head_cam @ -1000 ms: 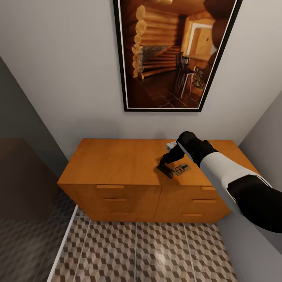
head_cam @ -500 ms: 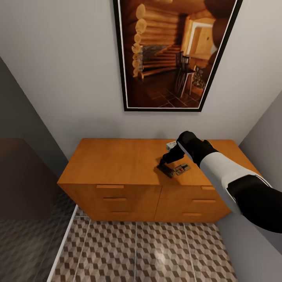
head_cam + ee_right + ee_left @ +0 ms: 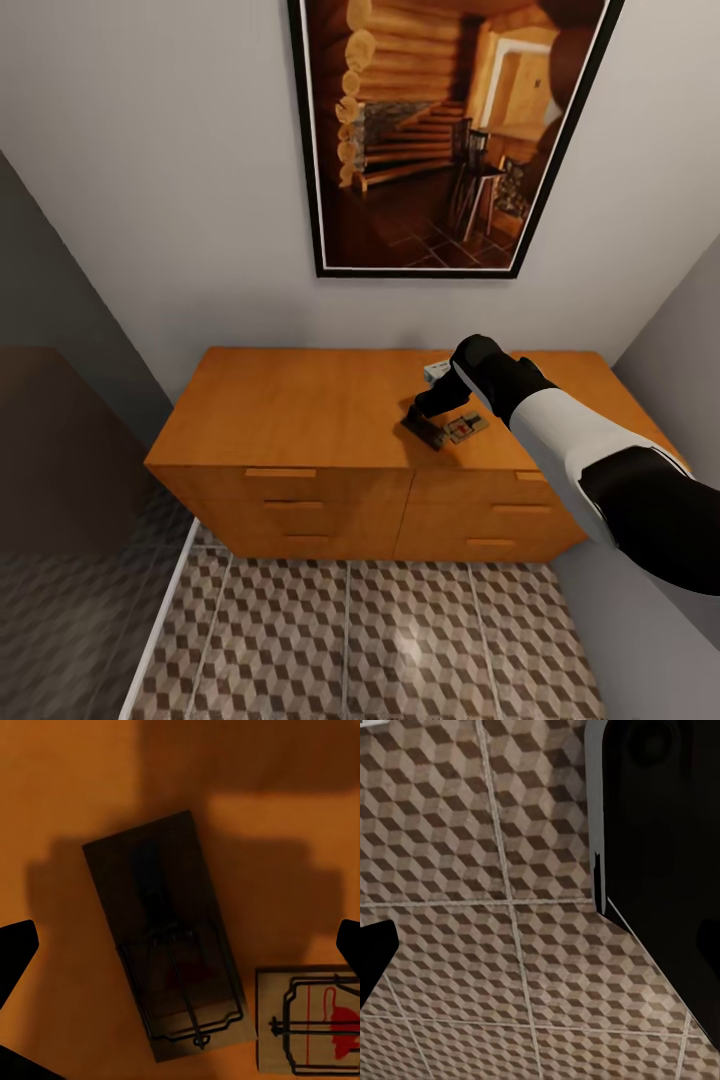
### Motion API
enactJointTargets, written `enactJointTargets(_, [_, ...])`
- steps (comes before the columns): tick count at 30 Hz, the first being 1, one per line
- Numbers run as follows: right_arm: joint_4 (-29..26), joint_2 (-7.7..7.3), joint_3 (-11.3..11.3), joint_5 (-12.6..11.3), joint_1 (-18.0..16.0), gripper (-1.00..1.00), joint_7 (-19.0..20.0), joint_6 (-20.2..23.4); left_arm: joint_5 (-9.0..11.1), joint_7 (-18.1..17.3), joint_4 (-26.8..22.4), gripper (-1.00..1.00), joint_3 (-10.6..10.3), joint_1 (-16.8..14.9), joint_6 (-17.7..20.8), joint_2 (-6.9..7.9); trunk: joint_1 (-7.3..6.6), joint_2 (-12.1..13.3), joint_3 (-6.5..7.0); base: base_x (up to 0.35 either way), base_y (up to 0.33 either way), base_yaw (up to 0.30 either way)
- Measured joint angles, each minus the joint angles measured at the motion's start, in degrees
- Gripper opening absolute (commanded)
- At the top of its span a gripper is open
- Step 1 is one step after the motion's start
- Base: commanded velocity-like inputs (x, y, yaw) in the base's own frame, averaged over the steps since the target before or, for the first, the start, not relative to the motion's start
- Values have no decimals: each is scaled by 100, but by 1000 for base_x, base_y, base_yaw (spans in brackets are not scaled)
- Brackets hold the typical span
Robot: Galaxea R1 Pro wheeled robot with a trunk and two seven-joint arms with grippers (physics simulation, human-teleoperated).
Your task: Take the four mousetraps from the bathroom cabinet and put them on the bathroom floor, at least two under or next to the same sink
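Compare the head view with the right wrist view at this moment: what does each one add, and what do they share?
The head view adds the framed picture, the cabinet's drawer fronts and the bathroom floor. The right wrist view adds close detail: wire and red spot on two mousetraps, one shadowed, one lit, between open fingertips. Both share the cabinet top, the traps and the right gripper.

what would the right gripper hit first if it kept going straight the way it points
Most likely the shadowed mousetrap lying flat on the cabinet top, centred between the right gripper's spread fingers; depth is unclear.
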Motion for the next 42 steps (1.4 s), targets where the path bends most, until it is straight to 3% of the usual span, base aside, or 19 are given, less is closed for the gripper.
enactJointTargets(13, [0, -4, -2, 0, -2, 100, 0, 1, 0, 0, 4, 100, 1, 0, 0, 0, 0, 0, -103, 0, 0, 0])
enactJointTargets(42, [9, -4, -2, 0, 0, 100, 0, 3, 0, 0, 4, 100, 0, 0, 0, 0, 0, 0, -172, 0, 0, 0])
